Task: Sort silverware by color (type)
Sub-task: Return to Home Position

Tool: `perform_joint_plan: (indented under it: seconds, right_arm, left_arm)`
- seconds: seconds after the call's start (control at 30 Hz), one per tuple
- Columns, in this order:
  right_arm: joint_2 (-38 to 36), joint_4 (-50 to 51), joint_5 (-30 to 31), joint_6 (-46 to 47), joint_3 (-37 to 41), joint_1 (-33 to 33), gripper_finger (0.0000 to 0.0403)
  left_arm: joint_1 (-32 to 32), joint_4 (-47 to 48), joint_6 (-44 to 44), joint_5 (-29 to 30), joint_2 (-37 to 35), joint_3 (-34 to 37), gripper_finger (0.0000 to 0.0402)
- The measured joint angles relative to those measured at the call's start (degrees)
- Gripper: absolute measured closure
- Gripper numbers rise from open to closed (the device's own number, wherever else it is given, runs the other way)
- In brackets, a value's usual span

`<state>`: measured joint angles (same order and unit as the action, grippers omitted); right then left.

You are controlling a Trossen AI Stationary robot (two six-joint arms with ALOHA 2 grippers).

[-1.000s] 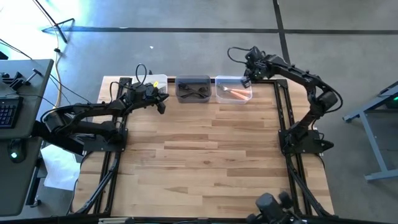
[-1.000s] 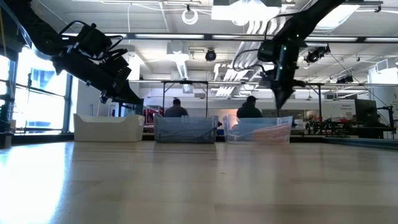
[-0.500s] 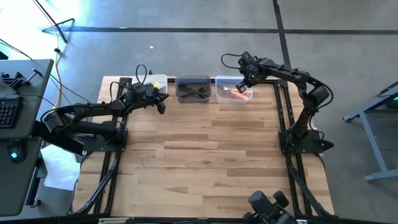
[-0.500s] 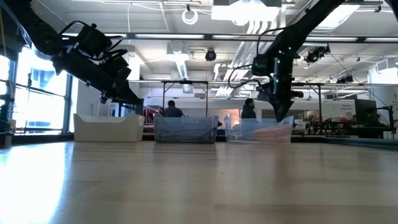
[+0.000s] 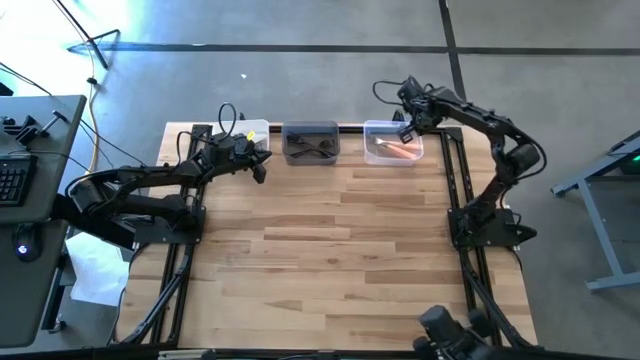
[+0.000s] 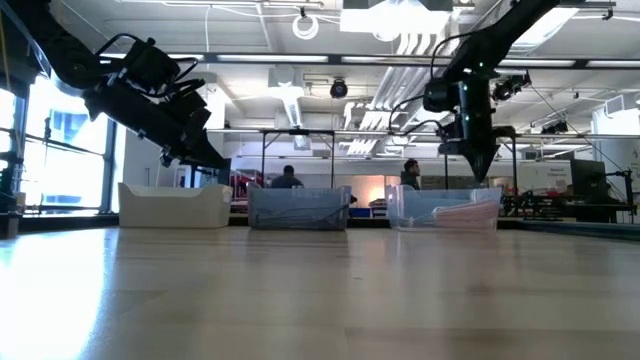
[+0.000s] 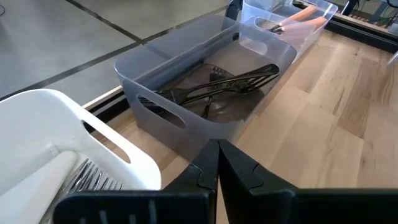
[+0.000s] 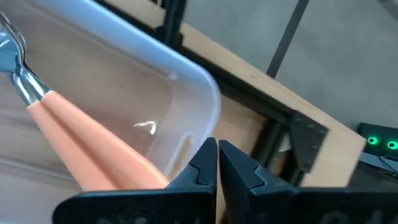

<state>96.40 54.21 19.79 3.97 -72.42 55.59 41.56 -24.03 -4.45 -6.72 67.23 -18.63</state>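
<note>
With right gripper pressed together, empty, over transparent bin's 1 o'clock corner: orange forks toward 7 o'clock, lying 9-to-3; left gripper closed, farther.

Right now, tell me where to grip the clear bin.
Grip the clear bin by its thin upright rim from above, one finger inside, one outside. The right gripper hangs shut above that rim; the left gripper waits near the white bin.

Grey concrete floor surrounds the wooden table; ceiling lights overhead; bright window beyond the table
</note>
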Motion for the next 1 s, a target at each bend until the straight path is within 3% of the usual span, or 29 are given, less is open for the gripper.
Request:
perform_joint_plan:
  seconds: [0.13, 0.3, 0.47, 0.63, 0.87, 1.0]
  right_arm:
    - [-4.23, 0.09, -1.06, -2.14, 0.01, 0.39, 0.0403]
    - [-7.54, -8.73, -11.75, -5.58, 1.71, -2.86, 0.0403]
    - [-4.65, -26.05, -11.24, -5.76, 4.58, -7.04, 0.0403]
    - [1.88, -42.3, -8.77, -2.93, 4.48, -6.72, 0.0403]
    - [11.08, -37.0, -13.53, -4.05, -0.71, -4.49, 0.0403]
    - [11.78, -33.37, -14.13, -4.5, -1.75, -4.43, 0.0403]
  left_arm:
    - [0.0, 0.0, -0.02, 0.0, -0.01, 0.0, 0.0401]
    - [0.0, -0.19, 0.02, -0.26, -0.01, 0.0, 0.0401]
    - [0.0, -1.43, 0.04, -0.31, 0.0, 0.0, 0.0401]
    - [0.02, -1.61, 0.11, -0.42, 0.01, 0.0, 0.0401]
    - [-0.02, -1.53, 0.11, -0.44, 0.01, 0.0, 0.0401]
    - [-0.04, -1.54, 0.09, -0.44, 0.01, 0.0, 0.0401]
